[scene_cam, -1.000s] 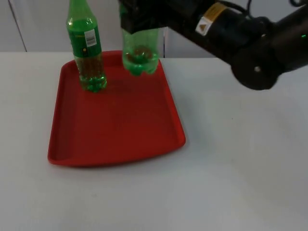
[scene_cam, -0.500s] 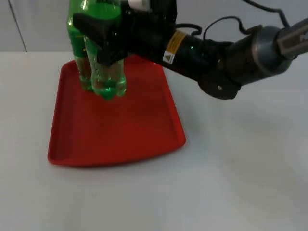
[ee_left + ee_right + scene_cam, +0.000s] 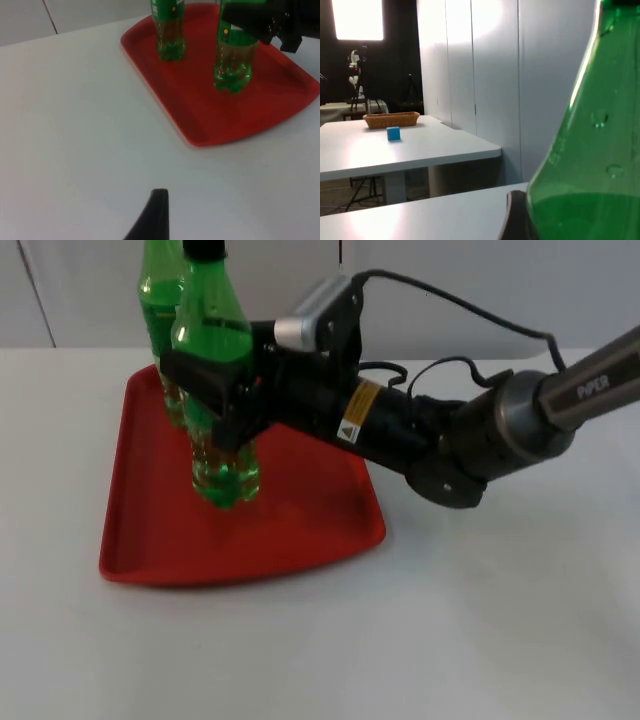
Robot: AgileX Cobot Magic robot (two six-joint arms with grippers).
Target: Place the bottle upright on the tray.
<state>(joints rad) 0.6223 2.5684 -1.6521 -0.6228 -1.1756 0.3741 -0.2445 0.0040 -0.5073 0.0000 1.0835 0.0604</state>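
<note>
Your right pincer is gripping the bottle upright, its base just above the red tray near a 2nd bottle. Only lowering, release and retreat are remaining. Your left pincer, state unclear, is waiting over the counter.

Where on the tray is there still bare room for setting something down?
The tray is bare along its near edge and toward its right rim, in front of the held bottle. The far left corner is crowded: the second bottle stands there, with the right gripper clamped on the held bottle beside it.
</note>
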